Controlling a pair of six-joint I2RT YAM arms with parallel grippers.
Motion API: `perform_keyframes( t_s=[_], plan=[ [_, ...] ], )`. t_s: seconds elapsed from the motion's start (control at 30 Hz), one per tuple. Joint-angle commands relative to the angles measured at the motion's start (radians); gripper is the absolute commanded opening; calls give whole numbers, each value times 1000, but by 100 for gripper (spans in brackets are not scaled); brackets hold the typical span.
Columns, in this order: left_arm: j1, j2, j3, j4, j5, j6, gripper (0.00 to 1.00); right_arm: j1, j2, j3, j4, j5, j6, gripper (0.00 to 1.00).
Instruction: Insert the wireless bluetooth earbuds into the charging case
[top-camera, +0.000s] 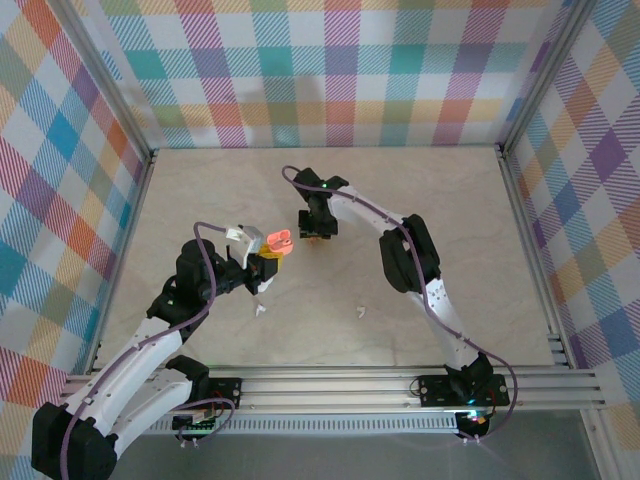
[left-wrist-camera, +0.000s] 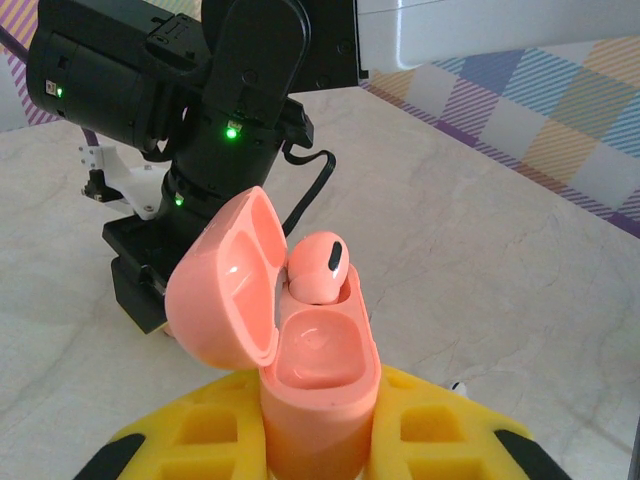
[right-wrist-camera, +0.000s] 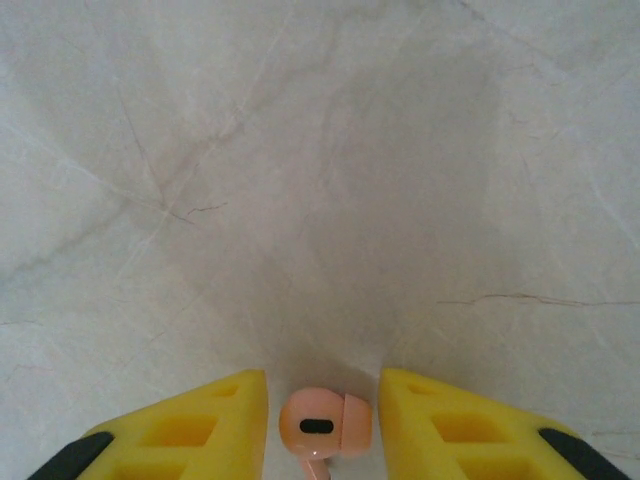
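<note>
Left arm bent, wrist tilted up: left gripper (left-wrist-camera: 320, 430) clamped on the open pink charging case (left-wrist-camera: 325, 365). Left wrist cam adds: seated pink earbud (left-wrist-camera: 320, 265), second well empty. Right arm arched, right gripper (right-wrist-camera: 322, 385) pointing down, fingers spread. Loose pink earbud (right-wrist-camera: 325, 425) sits on the table (right-wrist-camera: 300, 150) between them, untouched. Top cam adds: white earbuds (top-camera: 260, 310) (top-camera: 360, 312), base-side of both grippers.

The left gripper (top-camera: 271, 257) sits over the left-centre of the marbled desk (top-camera: 200, 190), its yellow jaws closed on an open salmon-pink charging case (top-camera: 279, 240). Near it on the right, the right gripper (top-camera: 316, 236) points down at the desk. Closer to the arm bases, the left white earbud (top-camera: 260, 309) and the right white earbud (top-camera: 360, 312) lie well apart.
</note>
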Motion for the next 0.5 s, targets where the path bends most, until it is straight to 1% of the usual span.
perform_keyframes(
  t_s=[0.0, 0.2, 0.4, 0.47],
  plan=[
    [9, -13, -2, 13, 26, 19, 0, 12, 28, 28, -25, 5, -10, 34],
    [9, -10, -8, 26, 25, 16, 0, 23, 23, 30, -33, -5, -27, 31],
    [9, -9, 0, 12, 23, 10, 0, 21, -4, 7, -40, 6, -65, 22],
    [9, -11, 3, 7, 20, 6, 0, 19, -24, -21, -31, 11, -77, 21]
  ],
)
